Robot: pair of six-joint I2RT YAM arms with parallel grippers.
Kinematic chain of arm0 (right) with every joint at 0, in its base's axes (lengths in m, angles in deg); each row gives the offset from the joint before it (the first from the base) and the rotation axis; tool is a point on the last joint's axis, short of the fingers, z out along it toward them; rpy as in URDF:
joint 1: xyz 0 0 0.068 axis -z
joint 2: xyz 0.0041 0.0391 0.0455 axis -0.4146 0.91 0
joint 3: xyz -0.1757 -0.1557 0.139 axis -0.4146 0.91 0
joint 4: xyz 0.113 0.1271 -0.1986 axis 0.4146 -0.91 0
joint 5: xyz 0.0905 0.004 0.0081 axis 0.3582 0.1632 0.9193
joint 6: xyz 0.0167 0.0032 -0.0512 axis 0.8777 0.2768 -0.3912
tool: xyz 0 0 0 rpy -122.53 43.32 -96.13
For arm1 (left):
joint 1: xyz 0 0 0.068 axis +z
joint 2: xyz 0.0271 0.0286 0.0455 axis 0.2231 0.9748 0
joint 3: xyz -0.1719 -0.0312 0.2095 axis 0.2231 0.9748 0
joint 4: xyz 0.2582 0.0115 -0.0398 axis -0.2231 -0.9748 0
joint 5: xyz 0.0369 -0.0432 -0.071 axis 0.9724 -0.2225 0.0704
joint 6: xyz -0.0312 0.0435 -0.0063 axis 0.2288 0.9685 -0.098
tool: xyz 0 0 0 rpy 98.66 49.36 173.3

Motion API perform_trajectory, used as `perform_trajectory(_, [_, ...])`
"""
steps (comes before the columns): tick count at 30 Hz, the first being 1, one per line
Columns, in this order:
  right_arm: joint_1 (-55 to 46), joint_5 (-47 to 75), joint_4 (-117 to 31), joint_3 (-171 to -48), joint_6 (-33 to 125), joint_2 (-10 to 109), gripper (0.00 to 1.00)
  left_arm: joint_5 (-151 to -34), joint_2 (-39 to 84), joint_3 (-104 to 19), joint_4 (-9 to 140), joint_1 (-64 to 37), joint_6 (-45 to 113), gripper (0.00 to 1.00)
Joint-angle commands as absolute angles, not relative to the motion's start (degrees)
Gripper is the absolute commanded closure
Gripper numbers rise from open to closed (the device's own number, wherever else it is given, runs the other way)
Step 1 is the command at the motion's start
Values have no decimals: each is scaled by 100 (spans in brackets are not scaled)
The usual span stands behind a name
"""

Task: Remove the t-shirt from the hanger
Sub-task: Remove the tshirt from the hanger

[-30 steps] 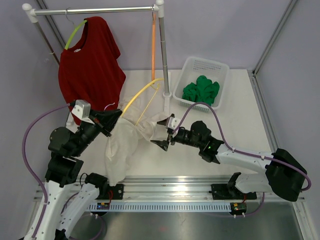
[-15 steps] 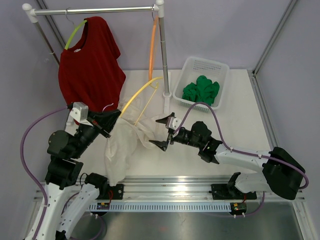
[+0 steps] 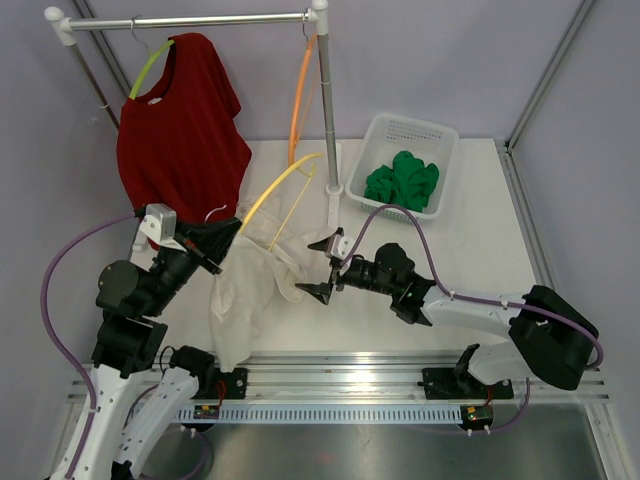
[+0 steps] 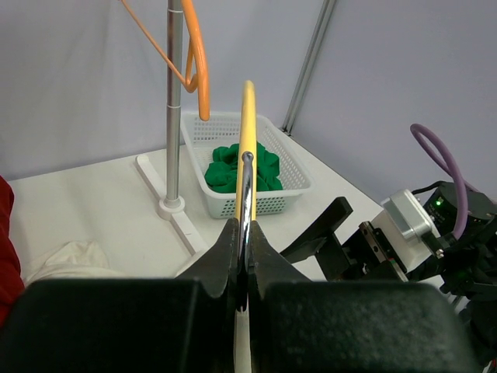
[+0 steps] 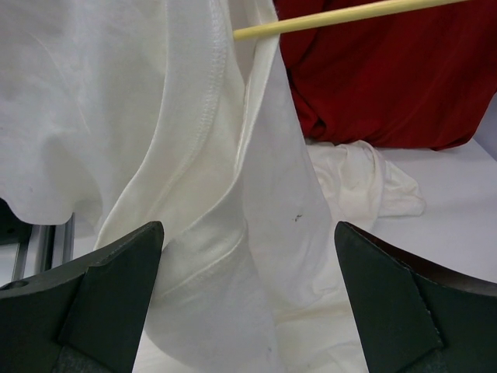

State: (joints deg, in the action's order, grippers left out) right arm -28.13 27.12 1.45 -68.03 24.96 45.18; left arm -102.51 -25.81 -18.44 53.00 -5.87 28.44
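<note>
The white t-shirt [image 3: 243,290] is seen draped from the yellow hanger [image 3: 281,184] at the near left of the table [image 3: 480,250]. Its lower folds are spread down toward the near edge, and another bunch of white cloth lies on the table beyond it. How the collar sits on the hanger cannot be made out, since the cloth is bunched and the hanger's lower end is covered by it. In the right wrist view only a short length of the yellow bar is shown, cut off at the top edge, with fabric hung from it. The hanger's metal hook [image 4: 245,194] is clamped between the closed fingers of the left gripper [image 3: 226,236], whose body blocks the lower part of its own view. The right gripper [image 3: 318,267] is held just right of the shirt, fingers spread wide, nothing between them. Farther left, a red t-shirt [image 3: 180,130] is hung on the rack [image 3: 190,20], beside an orange hanger [image 3: 298,100]. At far right, green cloth [image 3: 402,180] is heaped in a white basket [image 3: 445,140].
</note>
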Motion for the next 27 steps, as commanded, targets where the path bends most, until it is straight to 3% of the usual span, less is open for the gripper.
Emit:
perform_trajectory(1, [-2850, 2744, 591, -7031, 2613, 4689, 1, -10150, -2634, -1864, 5988, -601, 2787, 100])
perform_trajectory(27, [-3035, 2524, 1260, -7488, 3052, 5479, 0, -10150, -2581, -1873, 5979, -601, 2708, 100])
